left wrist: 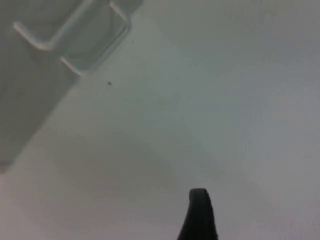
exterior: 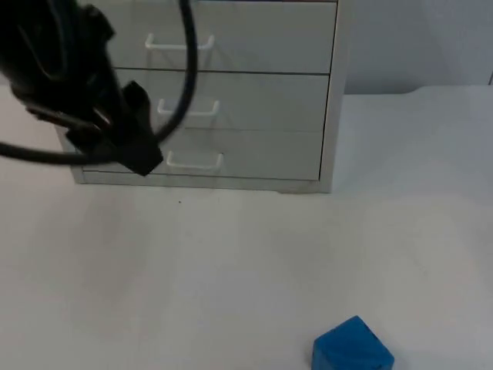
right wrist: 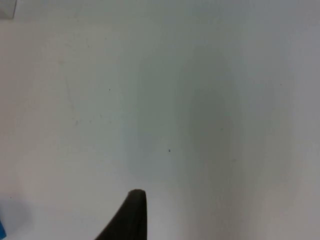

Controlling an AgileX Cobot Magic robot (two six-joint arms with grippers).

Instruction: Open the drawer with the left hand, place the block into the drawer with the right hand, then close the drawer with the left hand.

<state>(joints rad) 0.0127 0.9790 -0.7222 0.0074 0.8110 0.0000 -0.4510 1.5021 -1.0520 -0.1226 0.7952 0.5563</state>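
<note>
A light grey cabinet with three shut drawers stands at the back of the table. Each drawer front carries a white bar handle. My left gripper hangs just left of the bottom drawer's handle, well short of the drawer front and apart from the bar. That handle also appears in the left wrist view, some way ahead of the gripper. A blue block lies on the table near the front edge, right of centre. My right gripper hovers over bare table, with a sliver of the blue block at the picture's edge.
The white table stretches wide between the cabinet and the block. A grey partition wall rises behind the cabinet's right side. The middle handle and top handle sit above the bottom one.
</note>
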